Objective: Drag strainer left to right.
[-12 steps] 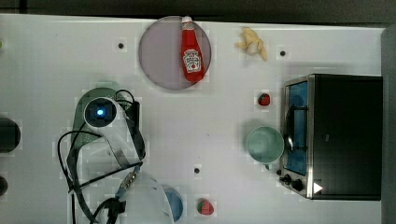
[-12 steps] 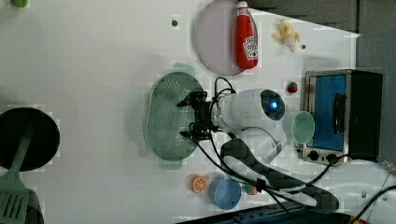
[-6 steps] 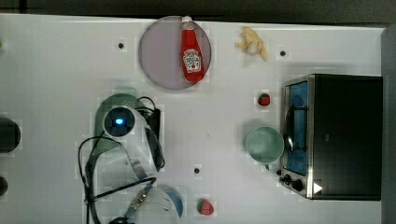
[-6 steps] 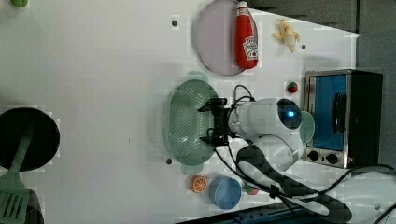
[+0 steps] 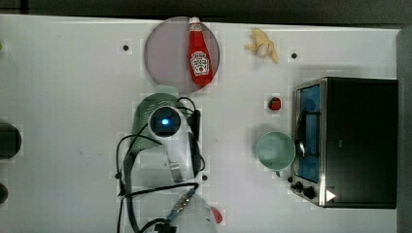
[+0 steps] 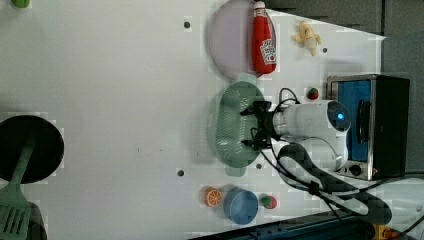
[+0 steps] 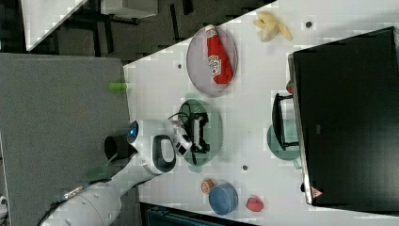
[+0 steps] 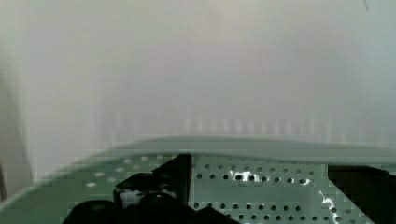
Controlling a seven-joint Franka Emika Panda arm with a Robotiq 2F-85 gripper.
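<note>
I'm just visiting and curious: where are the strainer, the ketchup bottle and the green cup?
strainer (image 6: 227, 125): left view, its perforated floor.
ketchup bottle (image 5: 200, 60): top view, its label.
green cup (image 5: 275, 150): top view, its inside bottom.

One strainer (image 6: 231, 125), mint green, perforated. One robot arm (image 6: 312, 127). One grey plate (image 5: 170, 53). One ketchup bottle (image 5: 199, 52) on plate. One banana (image 5: 262, 44), upper right of top view. One green cup (image 5: 275, 150). One toaster oven (image 5: 350, 141). One blue bowl (image 6: 241, 205). One orange slice (image 6: 213, 196). Two small red fruits: one (image 6: 312, 93) beside oven, one (image 6: 269, 202) beside bowl. One black pan (image 6: 30, 149). One green spatula (image 6: 15, 205).
</note>
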